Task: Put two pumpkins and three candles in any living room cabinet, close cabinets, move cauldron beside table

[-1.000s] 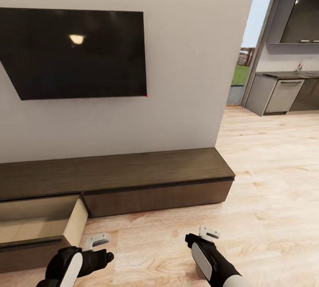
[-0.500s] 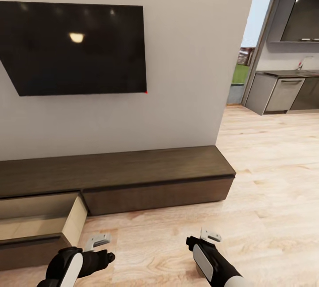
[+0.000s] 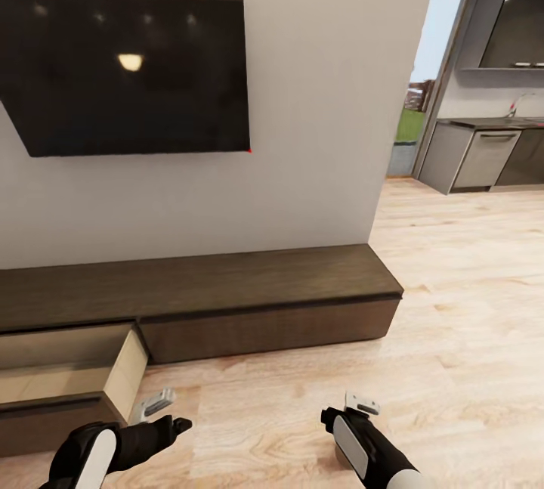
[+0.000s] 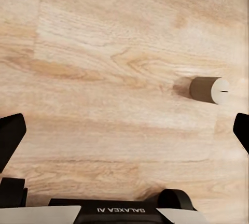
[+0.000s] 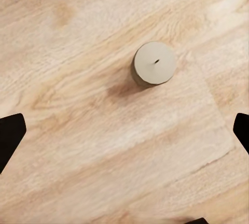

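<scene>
A short beige candle [image 5: 154,63] with a dark wick stands on the wooden floor below my right gripper [image 5: 124,133], which is open and empty. A candle [image 4: 209,89] of the same look sits on the floor ahead of my open, empty left gripper [image 4: 124,130]; I cannot tell if it is the same one. In the head view the left gripper [image 3: 155,403] and the right gripper [image 3: 361,403] hover low over the floor in front of the long dark-brown cabinet [image 3: 264,277]. Its left drawer [image 3: 125,376] is pulled out, pale inside. Pumpkins, cauldron and table are out of view.
A big black TV [image 3: 128,73] hangs on the grey wall above the cabinet. The wall ends at a corner on the right, where the wooden floor [image 3: 468,307] runs on to a kitchen with grey counters [image 3: 483,160] and a bright doorway.
The head view has shifted slightly, so the TV and cabinet sit a little higher. My left arm has drawn back to the left and lower. The right arm has barely moved.
</scene>
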Controlling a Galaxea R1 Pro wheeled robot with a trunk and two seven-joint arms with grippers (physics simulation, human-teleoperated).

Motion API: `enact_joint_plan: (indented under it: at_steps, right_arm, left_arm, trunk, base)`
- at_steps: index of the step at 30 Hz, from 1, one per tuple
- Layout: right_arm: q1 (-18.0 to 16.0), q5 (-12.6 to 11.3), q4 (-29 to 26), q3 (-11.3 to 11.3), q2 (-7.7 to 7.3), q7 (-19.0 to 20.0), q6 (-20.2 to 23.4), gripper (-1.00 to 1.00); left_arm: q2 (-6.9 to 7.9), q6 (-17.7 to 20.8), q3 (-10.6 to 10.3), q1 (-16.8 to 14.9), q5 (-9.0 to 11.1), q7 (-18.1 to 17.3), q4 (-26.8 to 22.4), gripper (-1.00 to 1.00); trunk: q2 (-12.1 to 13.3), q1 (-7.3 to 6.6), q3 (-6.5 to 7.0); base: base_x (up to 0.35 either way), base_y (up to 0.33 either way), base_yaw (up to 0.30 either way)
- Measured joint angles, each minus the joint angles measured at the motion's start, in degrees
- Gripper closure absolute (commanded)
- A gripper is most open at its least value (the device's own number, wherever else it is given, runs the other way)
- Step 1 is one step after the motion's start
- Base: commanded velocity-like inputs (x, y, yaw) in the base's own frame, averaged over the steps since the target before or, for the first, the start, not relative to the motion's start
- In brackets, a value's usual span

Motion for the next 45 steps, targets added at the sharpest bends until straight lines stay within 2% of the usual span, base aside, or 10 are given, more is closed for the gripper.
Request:
enact_joint_plan:
  at_steps: [12, 14, 20, 30, 39, 45]
  right_arm:
    - [0.0, 0.1, -0.5, 0.0, -0.06, -0.3, 0.3, -1.00]
    - [0.0, 0.3, -0.6, 0.0, -0.50, -0.2, 2.0, -1.00]
    - [0.0, 0.4, -0.7, 0.0, -0.91, -0.3, 2.9, -1.00]
    - [0.0, 0.2, -0.7, 0.0, -1.19, -0.1, 2.5, -1.00]
    - [0.0, 0.5, -0.7, 0.1, -1.18, -0.1, 2.4, -1.00]
    - [0.0, 0.9, -0.7, 0.7, -1.11, -0.1, 2.4, -1.00]
  left_arm:
    - [-0.11, 0.0, 0.1, 0.0, -0.1, -0.1, 0.0, -1.00]
    - [-0.11, 0.0, 0.1, 0.0, -0.1, -0.1, 0.0, -1.00]
    - [-0.11, -0.1, 0.0, 0.0, -0.1, 0.0, 0.0, -1.00]
    - [-0.17, -0.1, -0.1, 0.0, -0.2, 0.0, 0.0, -1.00]
    - [-0.41, -0.1, -0.4, 0.0, -0.2, 0.0, 0.0, -1.00]
    - [-0.23, -1.0, -3.3, 0.0, -0.7, 0.2, 0.1, -1.00]
  trunk:
    - [-4.8, 2.64, -2.15]
    - [-5.6, 3.08, -2.51]
    - [-8.0, 4.39, -3.59]
    - [-12.0, 6.59, -5.39]
    - [-12.0, 6.60, -5.39]
    - [-12.0, 6.60, -5.39]
  base:
    - [0.000, 0.000, 0.000]
    - [0.000, 0.000, 0.000]
    - [0.000, 0.000, 0.000]
    - [0.000, 0.000, 0.000]
    - [0.000, -0.004, 0.000]
    - [0.029, -0.221, 0.000]
